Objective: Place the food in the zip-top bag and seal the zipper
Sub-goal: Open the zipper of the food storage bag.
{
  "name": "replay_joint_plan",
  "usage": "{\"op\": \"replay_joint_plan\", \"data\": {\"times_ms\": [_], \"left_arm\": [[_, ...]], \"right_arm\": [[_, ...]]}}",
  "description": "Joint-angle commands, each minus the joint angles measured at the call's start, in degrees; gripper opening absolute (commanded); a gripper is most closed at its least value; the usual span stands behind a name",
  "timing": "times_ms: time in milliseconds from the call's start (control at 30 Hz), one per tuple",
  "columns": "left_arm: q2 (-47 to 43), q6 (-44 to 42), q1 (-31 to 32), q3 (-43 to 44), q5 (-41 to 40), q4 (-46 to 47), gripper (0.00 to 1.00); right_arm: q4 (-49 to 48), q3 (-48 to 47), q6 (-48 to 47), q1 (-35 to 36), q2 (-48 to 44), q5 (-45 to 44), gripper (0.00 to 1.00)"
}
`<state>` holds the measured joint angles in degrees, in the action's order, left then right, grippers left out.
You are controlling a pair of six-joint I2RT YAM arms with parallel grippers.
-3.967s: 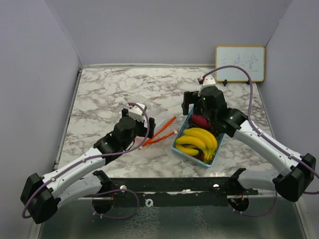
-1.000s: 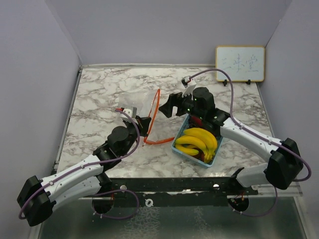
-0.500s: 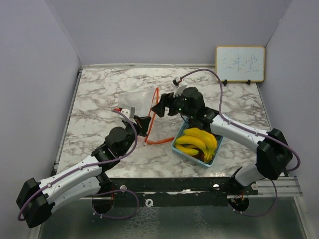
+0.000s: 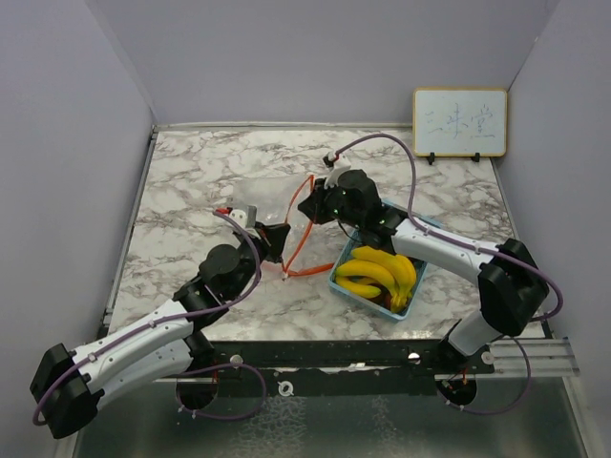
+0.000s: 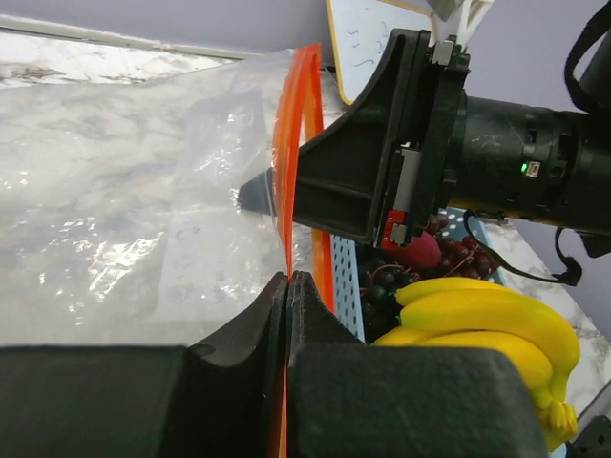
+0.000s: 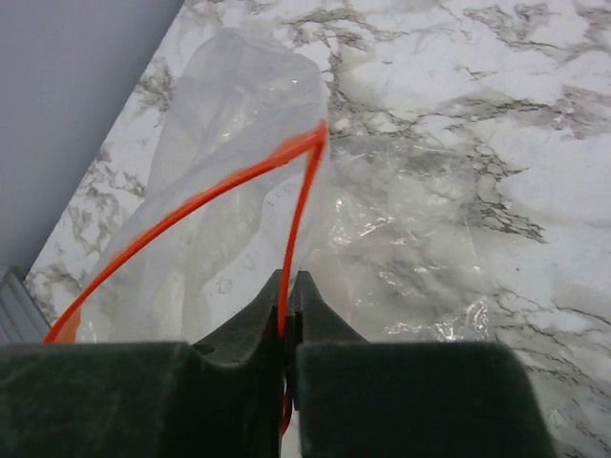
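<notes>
The clear zip-top bag [image 4: 267,196] with an orange zipper [image 4: 304,229] stands lifted off the marble between my two grippers. My left gripper [image 4: 278,233] is shut on the near zipper edge [image 5: 291,143], its pads pressed together on the orange strip. My right gripper [image 4: 307,203] is shut on the opposite zipper edge [image 6: 304,205], so the mouth is held apart. The food lies in the light blue basket [image 4: 340,278]: yellow bananas [image 4: 382,267], dark purple grapes [image 5: 389,283] and a magenta piece [image 5: 421,252]. Nothing is inside the bag [image 6: 229,114].
A small whiteboard [image 4: 459,122] stands at the back right against the wall. Purple walls close in the marble table [image 4: 191,172] on the left, back and right. The basket sits just right of the bag's mouth, under my right arm.
My right gripper has moved left from above the basket to the bag's mouth and closed on the far zipper edge. The left gripper has closed on the near zipper edge and risen.
</notes>
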<state>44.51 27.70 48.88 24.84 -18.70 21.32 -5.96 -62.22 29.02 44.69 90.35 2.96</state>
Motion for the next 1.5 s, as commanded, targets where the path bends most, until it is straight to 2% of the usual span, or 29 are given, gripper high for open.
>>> {"op": "replay_joint_plan", "data": {"times_ms": [0, 100, 167, 200, 267, 367, 500, 733, 900, 1033, 1333, 1467], "left_arm": [[-2.45, -1.82, 0.16, 3.05, -9.62, -7.38, 0.0], [-2.87, 0.71, 0.18, 7.12, -28.05, -19.4, 0.0], [-2.52, -0.83, 0.21, 8.09, -34.94, -20.96, 0.0], [-2.13, -2.28, 0.19, 8.0, -35.55, -19.73, 0.0], [-0.88, -4.07, 0.18, 7.81, -32.53, -16.65, 0.01], [2.31, -6.37, 0.18, 7.91, -23.78, -11.29, 0.17], [6.17, -8.3, 0.17, 7.74, -10.65, -5.1, 0.45], [4.21, -6.96, 0.16, 5.95, -2.77, -0.59, 0.63], [1.58, -3.94, 0.16, 5.38, 1.38, -2.32, 0.68], [2.11, -2.12, 0.18, 3.54, 0.54, -2.86, 0.68], [7.76, 2.44, 0.17, 4.66, 3.21, -1.36, 0.66], [9.31, 4.37, 0.18, 4.56, -0.69, -3.84, 0.62]], "right_arm": [[4.66, 1.1, -1.95, 0.49, -3.77, -12.31, 0.01], [11.15, 2.78, -2.85, 0.49, -7.09, -21.41, 0.01], [12.93, 3.74, -3.88, 0.49, -8.88, -22.77, 0.01], [13.57, 3.99, -4.03, 0.49, -9.56, -22.51, 0.01], [14.49, 3.68, -3.81, 0.91, -10.17, -21.77, 0.01], [15.59, 1.59, -3.02, 2.27, -9.75, -20.83, 0.01], [15.54, -2.27, -2.84, 4.95, -8.9, -20.79, 0.01], [16.24, -7.21, -3.27, 7.28, -6.42, -20.97, 0.01], [16.52, -7.81, -3.34, 7.59, -5.96, -22.07, 0.01], [16.33, -7.75, -2.98, 7.76, -6.62, -22.34, 0.01], [17.59, -9.79, -2.29, 8.68, -5.0, -25.18, 0.01], [17.78, -10.29, -2.03, 9.2, -4.74, -25.84, 0.01]]}}
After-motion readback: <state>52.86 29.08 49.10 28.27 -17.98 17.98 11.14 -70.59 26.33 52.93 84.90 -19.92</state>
